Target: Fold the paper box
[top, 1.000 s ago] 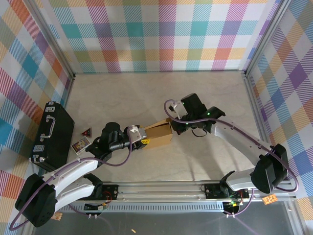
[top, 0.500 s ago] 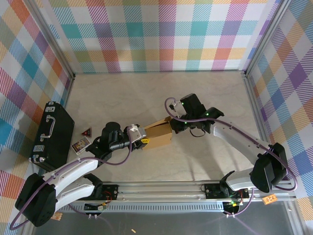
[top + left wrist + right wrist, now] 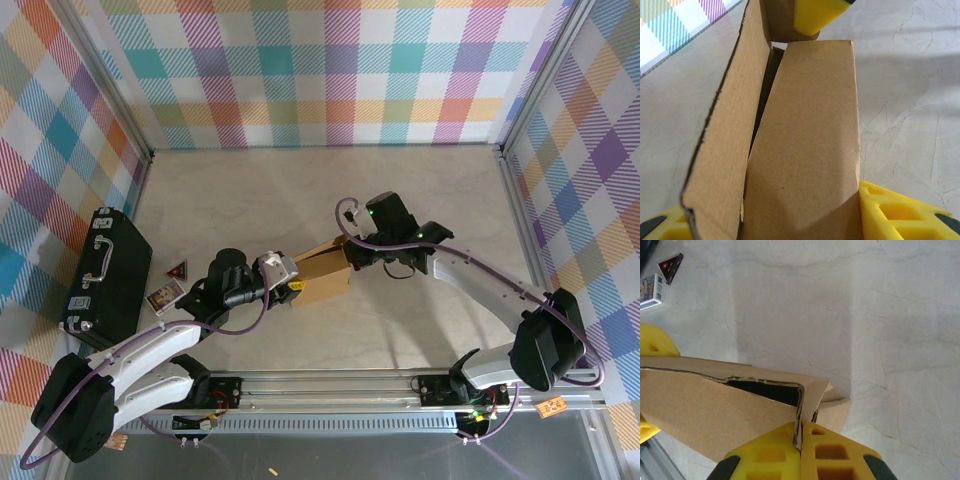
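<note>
Between my two hands, near the middle of the worktop (image 3: 400,200), is the partly folded paper box (image 3: 322,272). My left hand (image 3: 287,278) clamps its body; my right hand (image 3: 801,440) pinches one thin wall edge. A black case (image 3: 105,280) lies well apart, leftward.

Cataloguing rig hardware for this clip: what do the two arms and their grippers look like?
Both the left arm and right arm have white link shells between bulky black joints, with purple cables looping alongside. The right arm shows small green lights. The left gripper and right gripper carry bright yellow fingers moulded with rectangular pockets.
</note>
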